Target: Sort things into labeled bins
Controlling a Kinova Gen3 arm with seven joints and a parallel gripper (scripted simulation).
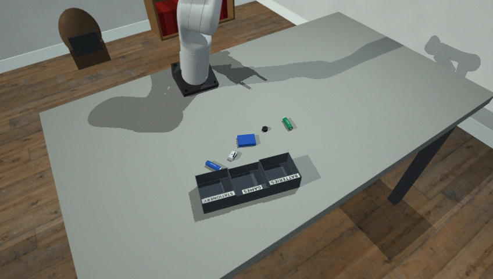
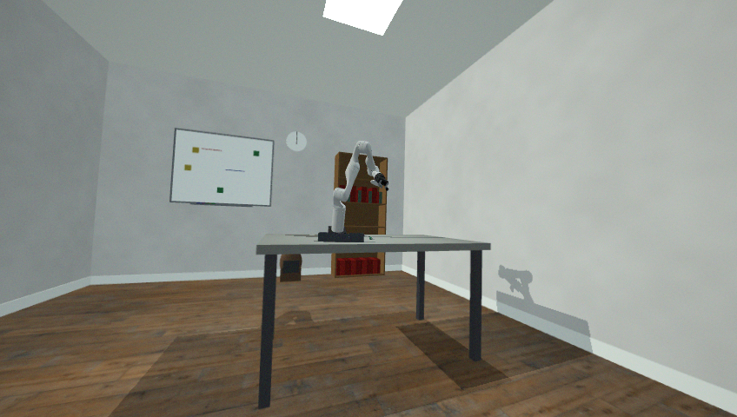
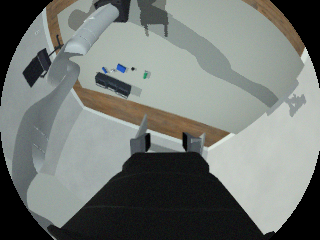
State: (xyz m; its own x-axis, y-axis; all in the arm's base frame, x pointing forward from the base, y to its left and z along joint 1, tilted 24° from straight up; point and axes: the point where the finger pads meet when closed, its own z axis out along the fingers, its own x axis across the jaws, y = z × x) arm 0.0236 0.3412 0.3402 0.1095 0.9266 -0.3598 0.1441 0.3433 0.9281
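Three dark bins stand in a row on the grey table (image 1: 346,86): STATIONERY (image 1: 206,181), GAMES (image 1: 242,170) and BATTERIES (image 1: 275,159). All three look empty. Behind them lie a blue battery (image 1: 213,165), a small white piece (image 1: 232,155), a blue flat block (image 1: 246,139), a small black piece (image 1: 264,128) and a green battery (image 1: 287,123). My gripper (image 2: 383,182) (image 3: 166,139) is open and empty, high above the table. In the wrist view the bins (image 3: 112,84) and the things look tiny and far off.
The arm's base (image 1: 195,82) stands at the back of the table. A bookshelf (image 2: 361,206) and a brown chair (image 1: 82,38) stand on the floor behind the table.
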